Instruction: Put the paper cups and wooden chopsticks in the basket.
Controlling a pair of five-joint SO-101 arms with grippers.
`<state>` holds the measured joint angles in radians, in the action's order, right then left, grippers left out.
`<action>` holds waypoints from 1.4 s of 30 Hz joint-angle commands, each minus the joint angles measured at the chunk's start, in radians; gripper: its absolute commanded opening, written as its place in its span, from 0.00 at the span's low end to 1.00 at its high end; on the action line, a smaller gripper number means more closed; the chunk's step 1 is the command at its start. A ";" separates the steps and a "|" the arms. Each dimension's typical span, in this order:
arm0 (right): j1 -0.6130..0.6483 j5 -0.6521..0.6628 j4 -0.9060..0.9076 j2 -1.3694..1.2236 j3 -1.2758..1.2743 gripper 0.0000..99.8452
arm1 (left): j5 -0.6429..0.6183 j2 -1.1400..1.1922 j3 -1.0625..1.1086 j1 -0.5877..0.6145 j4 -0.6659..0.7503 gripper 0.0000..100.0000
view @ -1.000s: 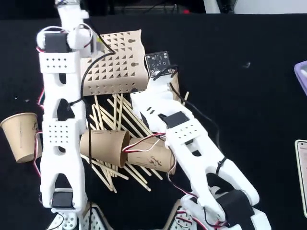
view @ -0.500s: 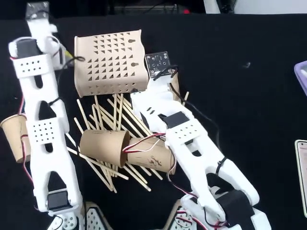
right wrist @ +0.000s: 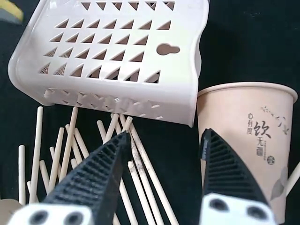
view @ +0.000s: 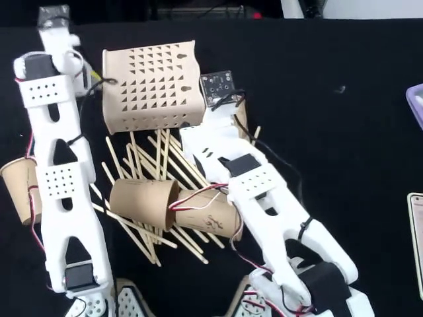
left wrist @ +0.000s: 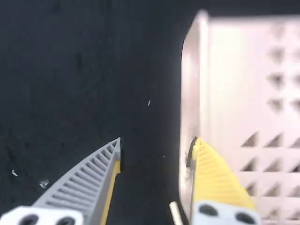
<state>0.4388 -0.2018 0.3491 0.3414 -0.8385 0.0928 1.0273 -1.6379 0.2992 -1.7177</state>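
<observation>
Plainly, the black cloth-covered table (view: 344,172) is the widest thing here, and everything on it sits around the basket (view: 152,86), a beige plastic box with rounded corners that lies with a flat face punched with rows of small triangles turned upward. The white left arm (view: 59,178), blocky and drilled with dot holes, runs along one side of the basket; the white right arm (view: 264,198) comes up from the near edge toward the basket's opposite corner. Four tan paper cups lie outside the basket: one cup (view: 20,188) is out beyond the left arm, half hidden by it; two cups (view: 142,201) lie on their sides end to end, nearer than the basket and on top of the sticks; a printed cup (right wrist: 243,136) sits just beside the basket's corner, next to the right arm's wrist. The chopsticks (view: 155,165), thin pale round wooden sticks, fan out in a loose criss-crossed heap from under the basket's near edge. The right gripper (right wrist: 165,136) hangs over those sticks close to that edge, its ribbed black jaws spread apart. The left gripper (left wrist: 156,143) is at the basket's side wall, jaws spread, the yellow one against the wall's edge and the ribbed grey one over bare cloth.
</observation>
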 commanded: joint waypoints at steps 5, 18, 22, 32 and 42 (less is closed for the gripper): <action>0.005 0.000 -0.021 0.004 0.005 0.24 | -0.021 -0.117 0.035 -0.065 -0.021 0.25; 0.005 0.000 -0.020 0.004 0.004 0.24 | -0.006 0.063 -0.024 -0.004 0.003 0.25; 0.005 0.000 -0.020 0.004 0.004 0.24 | 0.028 0.081 -0.015 0.008 0.002 0.25; 0.005 0.000 -0.020 0.004 0.004 0.24 | 0.034 0.222 -0.024 0.093 0.009 0.24; 0.005 0.000 -0.021 0.004 0.004 0.24 | 0.035 0.273 -0.024 0.090 0.018 0.24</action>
<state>0.4388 -0.2018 0.3491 0.3414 -0.8385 0.1158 1.3249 -1.6318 0.4158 -1.7116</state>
